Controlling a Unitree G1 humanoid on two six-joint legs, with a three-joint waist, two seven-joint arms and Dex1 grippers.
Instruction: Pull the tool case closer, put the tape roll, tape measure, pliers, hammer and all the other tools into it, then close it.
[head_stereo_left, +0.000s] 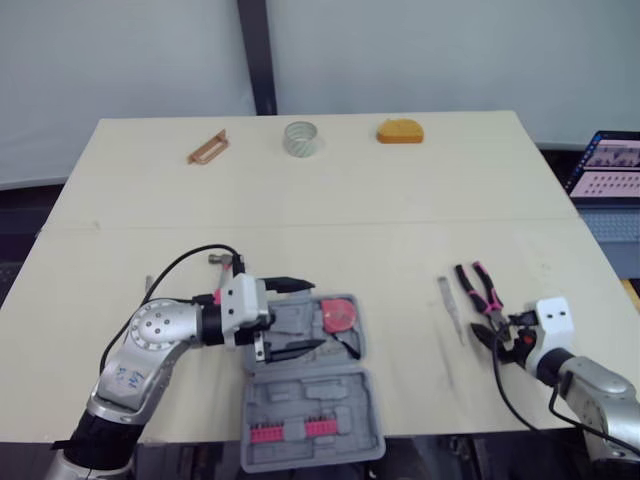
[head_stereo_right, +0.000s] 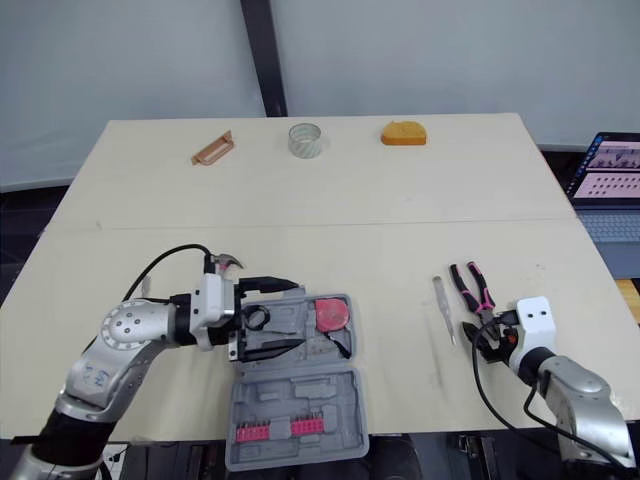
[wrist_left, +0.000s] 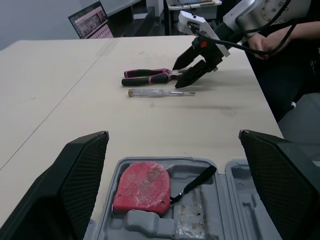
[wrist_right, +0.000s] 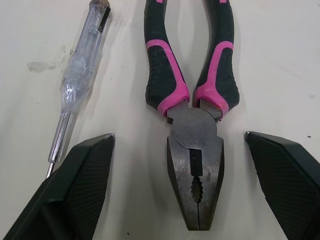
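At the near edge of the desk (head_stereo_left: 330, 190) the open tool case (head_stereo_left: 300, 392) is set within reach of the left gripper (head_stereo_left: 316, 313), whose fingers are spread wide beside the tape measure (head_stereo_left: 338, 315) seated inside. The pliers (wrist_right: 195, 165) are straddled at the head by the open fingers of the right gripper (head_stereo_left: 495, 340), apparently lined up for a grasp.

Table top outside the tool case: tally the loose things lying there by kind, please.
pliers: 1
screwdriver: 2
glass cup: 1
hammer, mostly hidden: 1
orange block: 1
brown bracket: 1
Total: 7
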